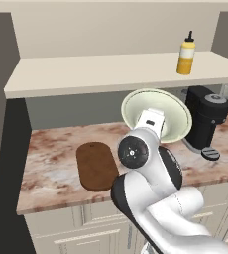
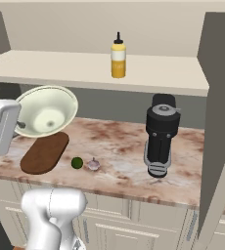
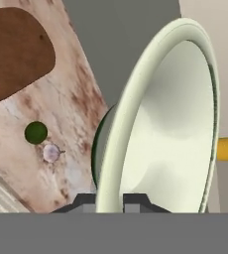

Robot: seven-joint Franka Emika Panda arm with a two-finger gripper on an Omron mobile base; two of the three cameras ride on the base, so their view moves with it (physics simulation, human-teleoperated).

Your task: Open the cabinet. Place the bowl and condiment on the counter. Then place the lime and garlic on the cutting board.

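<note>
My gripper (image 3: pixel 109 201) is shut on the rim of the bowl (image 3: pixel 170 124), a wide cream-green bowl (image 1: pixel 158 116) held tilted on edge in the air above the counter (image 2: pixel 124 156), just below the shelf. The yellow condiment (image 2: pixel 118 56) bottle stands upright on the open cabinet's shelf (image 2: pixel 60 66). On the counter lies the dark brown cutting board (image 2: pixel 45 152), under and left of the bowl (image 2: pixel 46 111). The lime (image 2: pixel 77 162) and the garlic (image 2: pixel 93 164) rest side by side on the marble just right of the board, near the front edge.
A black coffee machine (image 2: pixel 161 134) stands on the counter to the right of the bowl. The open cabinet door (image 2: pixel 217 122) hangs as a grey panel at the far right. Cream drawer fronts (image 2: pixel 109 224) run below the counter edge.
</note>
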